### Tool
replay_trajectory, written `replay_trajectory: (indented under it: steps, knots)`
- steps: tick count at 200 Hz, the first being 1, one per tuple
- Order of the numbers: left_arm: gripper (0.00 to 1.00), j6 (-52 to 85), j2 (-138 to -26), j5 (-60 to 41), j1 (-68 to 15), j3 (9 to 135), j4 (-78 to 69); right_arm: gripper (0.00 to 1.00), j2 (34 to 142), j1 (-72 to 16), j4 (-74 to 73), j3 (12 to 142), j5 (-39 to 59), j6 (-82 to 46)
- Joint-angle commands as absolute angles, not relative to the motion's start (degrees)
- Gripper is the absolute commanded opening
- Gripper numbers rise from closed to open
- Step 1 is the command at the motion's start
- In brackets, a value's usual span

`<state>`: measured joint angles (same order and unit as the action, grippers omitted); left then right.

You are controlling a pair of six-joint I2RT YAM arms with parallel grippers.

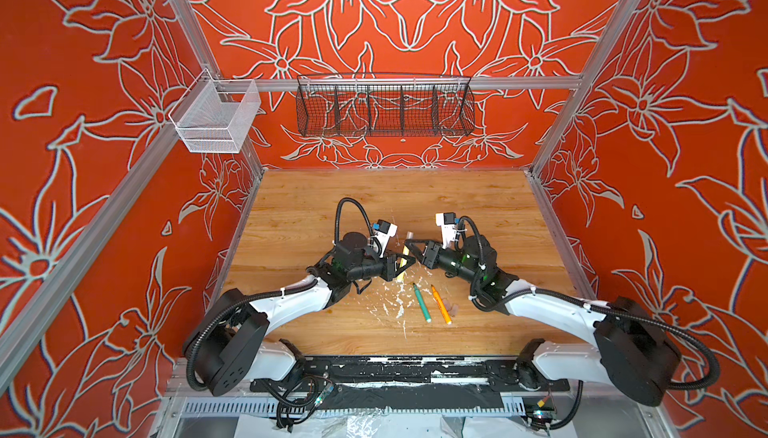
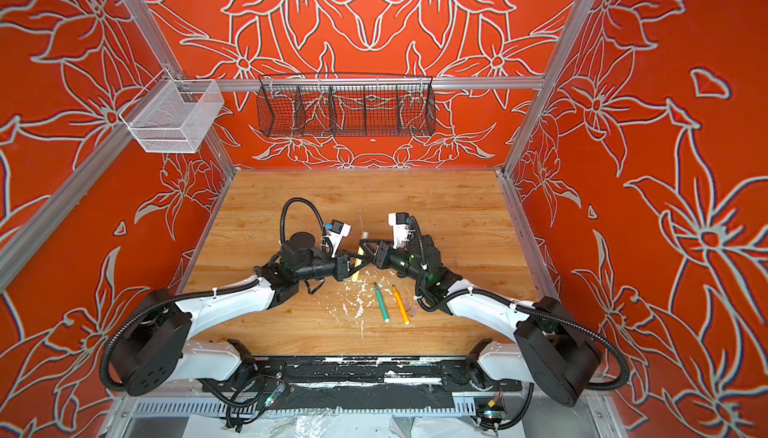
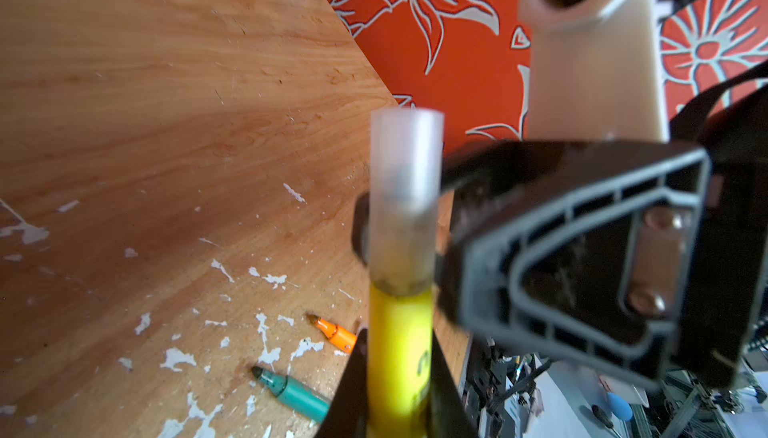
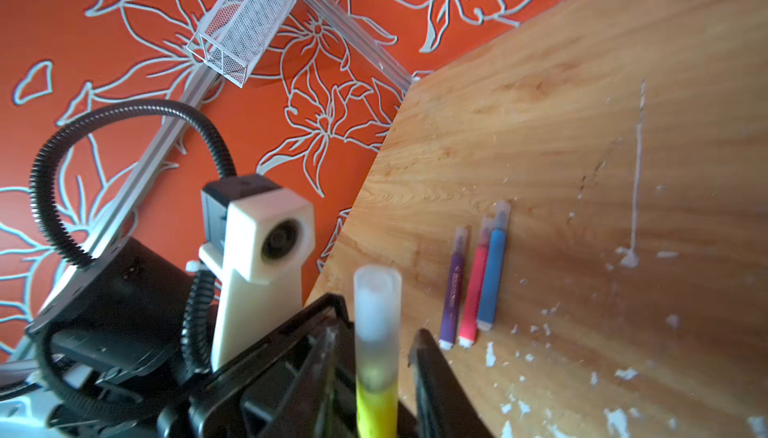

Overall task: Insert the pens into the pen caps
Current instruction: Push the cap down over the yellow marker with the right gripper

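My left jaws clamped on yellow pen [image 3: 399,353] over tabletop [image 1: 316,207] centre | cap [image 3: 405,191] on its tip, toward 12 o'clock | my right jaws slightly parted around cap | risk: my withdrawal snags cap, pulling it loose.

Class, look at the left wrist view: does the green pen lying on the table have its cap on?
No, the green pen shows a bare pointed tip.
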<state>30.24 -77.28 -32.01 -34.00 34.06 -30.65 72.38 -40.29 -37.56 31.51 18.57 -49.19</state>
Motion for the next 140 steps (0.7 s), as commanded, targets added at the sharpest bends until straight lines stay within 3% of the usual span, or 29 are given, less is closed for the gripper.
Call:
replay_trajectory:
  steps: [1, 40, 83, 140]
  knots:
    - [0.00, 28.9, -76.2, -31.2, -33.6, 35.0, -33.1, 0.47, 68.8, -40.4, -35.1, 30.4, 18.1, -48.5]
    - [0.00, 27.1, -76.8, -30.8, -34.6, 35.8, -31.0, 0.57, 61.1, -38.3, -30.0, 29.4, 15.3, -46.6]
    - [0.00, 21.2, -76.4, -25.4, -38.8, 38.1, -25.1, 0.52, 53.8, -37.7, -25.5, 28.2, 10.7, -44.0]
    - [0.00, 14.9, -75.8, -18.1, -46.3, 40.5, -20.2, 0.49, 52.4, -37.7, -19.4, 30.5, 8.3, -43.2]
